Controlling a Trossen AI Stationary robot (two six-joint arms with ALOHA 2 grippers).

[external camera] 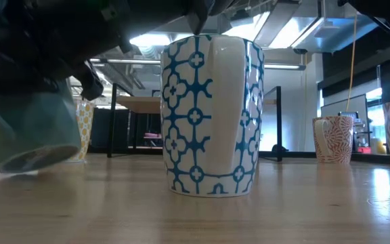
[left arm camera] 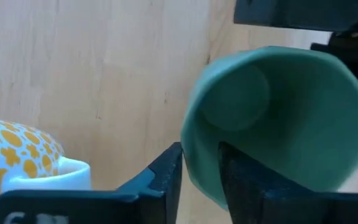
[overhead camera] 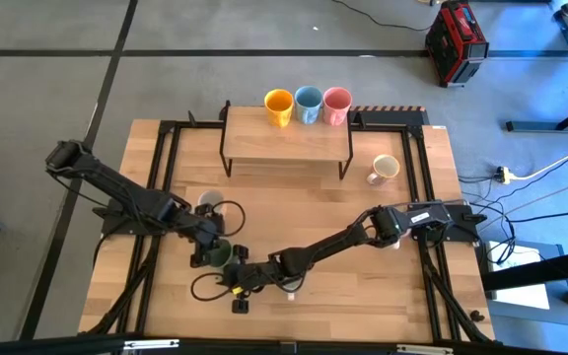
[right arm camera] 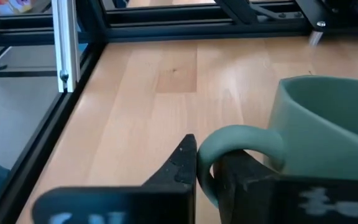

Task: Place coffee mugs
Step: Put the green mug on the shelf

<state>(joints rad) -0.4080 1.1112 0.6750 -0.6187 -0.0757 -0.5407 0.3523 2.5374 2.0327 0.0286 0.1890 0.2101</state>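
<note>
At the green mug (overhead camera: 221, 254) from two sides, both grippers meet near the front of the wooden bench (overhead camera: 294, 197). The left gripper (left arm camera: 199, 171) is opening at the mug's rim, one finger inside and one outside. The right gripper (right arm camera: 208, 163) is clamped on the mug's handle. In the low view the green mug (external camera: 29, 132) is tilted, with most of its bottom lifted off the wood.

A white mug with a blue pattern (external camera: 212, 115) stands upright close to the low camera. A white mug with yellow dots (left arm camera: 17, 155) sits just beside the left gripper.

On the small raised shelf (overhead camera: 286, 146) at the back stand three mugs in a row: the orange mug (overhead camera: 278, 106), the blue mug (overhead camera: 308, 103) and the pink mug (overhead camera: 336, 103). Another pale mug (overhead camera: 385, 169) stands alone on the bench, to the right of the shelf.
</note>
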